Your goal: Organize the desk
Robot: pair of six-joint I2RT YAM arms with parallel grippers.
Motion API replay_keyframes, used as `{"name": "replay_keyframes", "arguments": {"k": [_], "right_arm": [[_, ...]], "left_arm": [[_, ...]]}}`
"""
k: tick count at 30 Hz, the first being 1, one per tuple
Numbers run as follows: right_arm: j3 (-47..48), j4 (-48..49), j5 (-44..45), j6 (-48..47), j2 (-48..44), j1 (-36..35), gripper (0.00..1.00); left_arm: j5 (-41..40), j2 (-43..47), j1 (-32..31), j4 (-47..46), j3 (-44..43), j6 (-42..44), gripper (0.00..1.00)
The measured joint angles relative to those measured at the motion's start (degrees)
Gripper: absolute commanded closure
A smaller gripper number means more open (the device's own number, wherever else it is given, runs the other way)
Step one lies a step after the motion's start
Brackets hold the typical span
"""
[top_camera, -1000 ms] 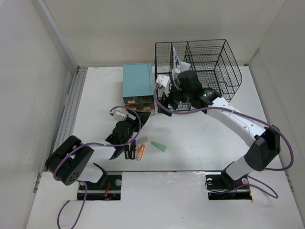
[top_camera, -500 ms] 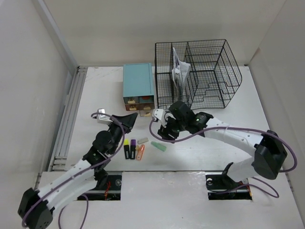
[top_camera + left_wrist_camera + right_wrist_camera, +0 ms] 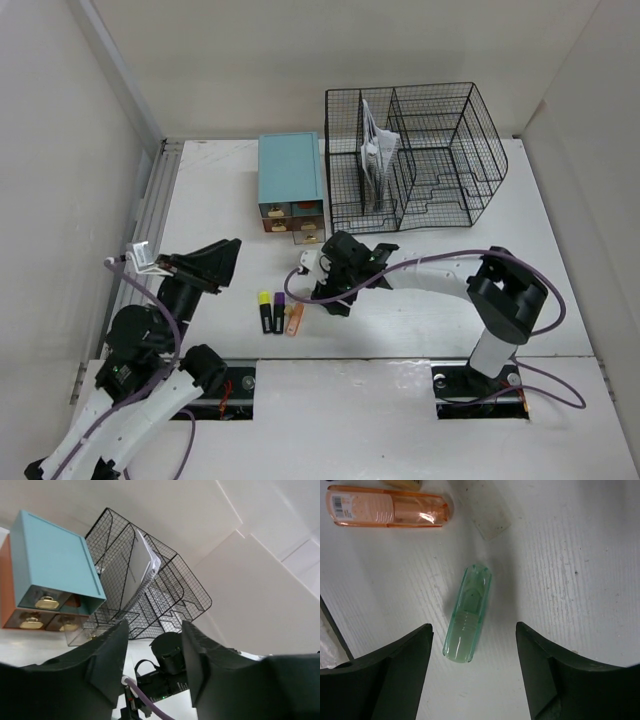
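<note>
— What is resting on the white tabletop (image 3: 400,325)?
— A teal drawer box (image 3: 291,175) is standing toward the far side, and a black wire rack (image 3: 430,140) is standing just beside it.
— And nearer?
— A yellow-capped highlighter (image 3: 266,312), a purple-capped highlighter (image 3: 279,311) and an orange highlighter (image 3: 294,319) are lying side by side. A green cap (image 3: 468,612) is lying near them, with a clear piece (image 3: 490,519) close by.

White links (image 3: 430,275), black joints (image 3: 505,295) (purple cables (image 3: 440,254) throughout).

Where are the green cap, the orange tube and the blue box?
green cap (image 3: 468,617): right wrist view, middle of its clear body.
orange tube (image 3: 387,507): right wrist view, middle of its side.
blue box (image 3: 290,168): top view, its flat top.
</note>
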State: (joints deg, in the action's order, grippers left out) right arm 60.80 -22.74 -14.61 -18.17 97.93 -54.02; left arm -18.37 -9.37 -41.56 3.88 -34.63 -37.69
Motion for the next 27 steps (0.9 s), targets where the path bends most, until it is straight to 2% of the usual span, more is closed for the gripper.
{"name": "replay_keyframes", "arguments": {"k": [3, 11, 14, 15, 16, 18, 19, 20, 23, 27], "right_arm": [[1.0, 0.1, 1.2, 0.5, 1.0, -0.6, 0.27], [3.7, 0.0, 4.2, 1.7, 5.6, -2.8, 0.28], [4.7, -0.2, 6.2, 2.5, 6.2, -3.7, 0.35], [4.9, -0.2, 6.9, 2.7, 6.5, -3.9, 0.4], [5.1, -0.3, 7.7, 2.7, 6.8, -4.2, 0.56], [5.7, -0.5, 8.5, 3.3, 7.4, -4.7, 0.7], [6.1, -0.5, 8.8, 3.6, 7.6, -4.9, 0.81], [6.3, -0.6, 9.2, 3.7, 7.7, -5.1, 0.87], [6.7, -0.9, 10.0, 4.0, 7.9, -5.3, 1.0], [7.8, -3.1, 10.5, 3.3, 8.1, -5.4, 1.0]], "left_arm": [[-0.7, 0.2, 0.0, 5.1, -3.9, 2.6, 0.52], [-3.1, 5.6, 0.0, 14.2, -4.2, 5.2, 0.49], [-4.0, 7.4, 0.0, 15.1, -4.2, 5.5, 0.49], [-4.3, 7.6, 0.0, 15.4, -4.2, 5.6, 0.49], [-4.4, 7.6, 0.0, 15.6, -4.2, 5.7, 0.49], [-4.7, 7.6, 0.0, 16.4, -4.2, 5.9, 0.49], [-4.8, 7.6, 0.0, 16.7, -4.2, 6.0, 0.49], [-4.9, 7.6, 0.0, 16.8, -4.2, 6.0, 0.49], [-5.1, 7.6, 0.0, 17.1, -4.2, 6.2, 0.49], [-5.7, 7.7, 0.0, 17.2, -4.2, 6.3, 0.48]]}}
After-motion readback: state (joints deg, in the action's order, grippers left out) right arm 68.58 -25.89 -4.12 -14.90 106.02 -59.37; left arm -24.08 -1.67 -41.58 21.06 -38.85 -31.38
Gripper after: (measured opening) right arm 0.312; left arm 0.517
